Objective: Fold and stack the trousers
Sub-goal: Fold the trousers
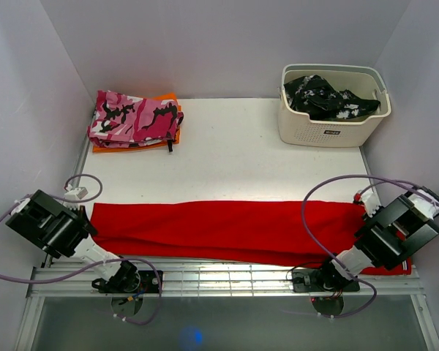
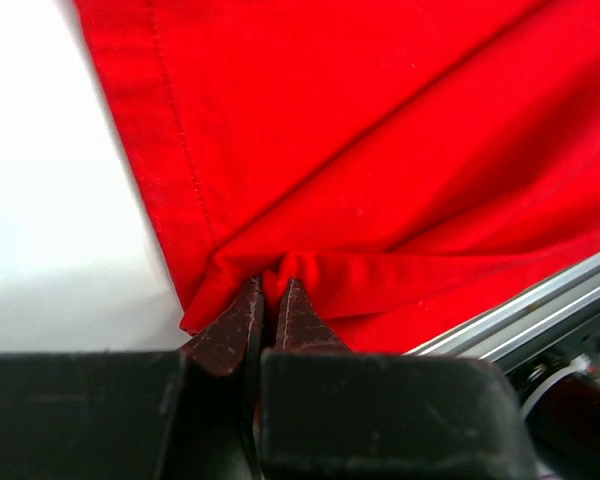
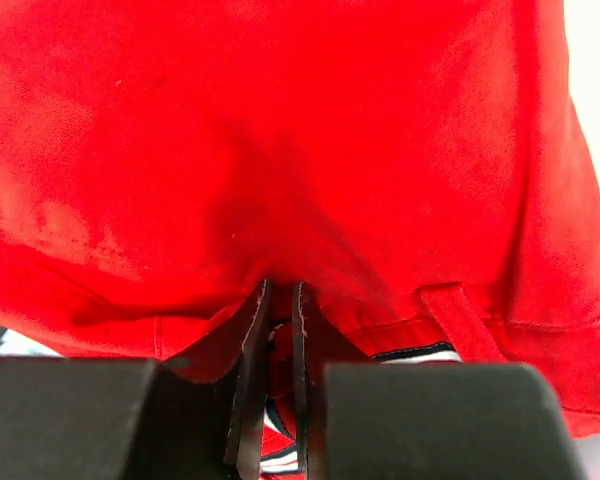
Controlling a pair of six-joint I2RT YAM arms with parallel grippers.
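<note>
**Item 1: red trousers** (image 1: 227,230). Laid flat as one long band across the near part of the white table (image 1: 241,153), running left to right. The near edge reaches the metal rail (image 1: 227,278) at the table front. White and dark stripes (image 3: 410,352) show under the right end.

**Item 2: left gripper** (image 2: 267,290). At the near left corner of the trousers. Jaws drawn almost together, nipping a small ridge of cloth just inside the hem.

**Item 3: right gripper** (image 3: 277,295). At the near right end. Jaws narrow and clamped on the fabric edge, though how many layers they hold I cannot tell.

**Item 4: pink camouflage garment** (image 1: 132,117). Folded at far left on top of an orange garment (image 1: 132,148), well apart from the trousers.

**Item 5: cream basket** (image 1: 329,131). At far right, holding a crumpled black-and-white garment (image 1: 325,99).

**Condition and risks, as I judge them.**
- Both holds look shallow, a pinch of cloth at the fingertips. A brisk lift could pull either one free, and that end would drop.
- If the right jaws hold only the top layer, the fold will come out skewed, with the lower layer left behind.
- Arms rising unevenly would twist the band.
- The near edge could catch on the rail.
</note>
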